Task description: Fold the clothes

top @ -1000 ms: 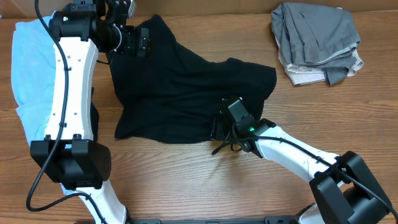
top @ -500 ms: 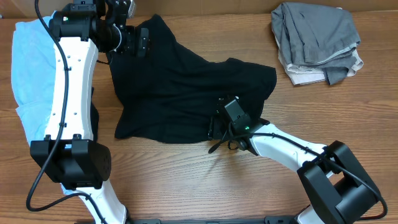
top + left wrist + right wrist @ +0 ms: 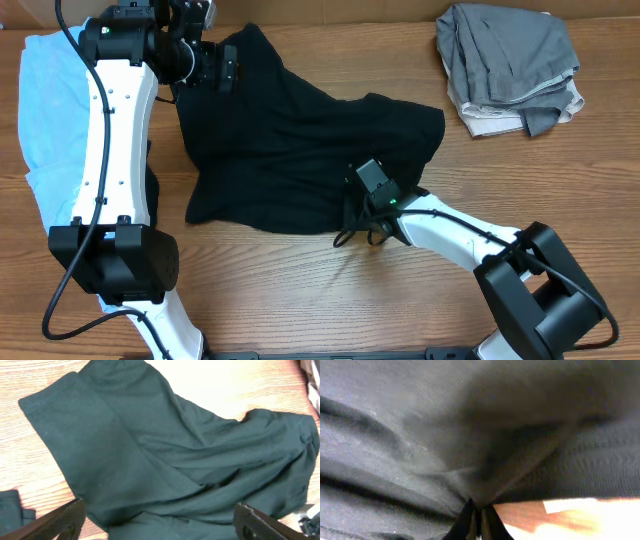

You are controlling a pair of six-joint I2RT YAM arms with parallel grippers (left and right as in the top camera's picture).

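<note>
Wood-grain table [image 3: 280,290], right gripper [image 3: 477,519] clenched on the near hem of the black garment [image 3: 290,140], crumpled mid-table (long axis running far-left to near-right), light blue garment [image 3: 45,90] at left, left gripper [image 3: 228,70] spread wide above the black one's far corner, grey-and-cream pile [image 3: 510,60] far right.

surface: wooden table [image 3: 290,290], brown, grain running side to side | left wrist view: bare wood [image 3: 30,450] at left, bright glare near top | right wrist view: blurred sliver of wood [image 3: 530,516] low right
</note>
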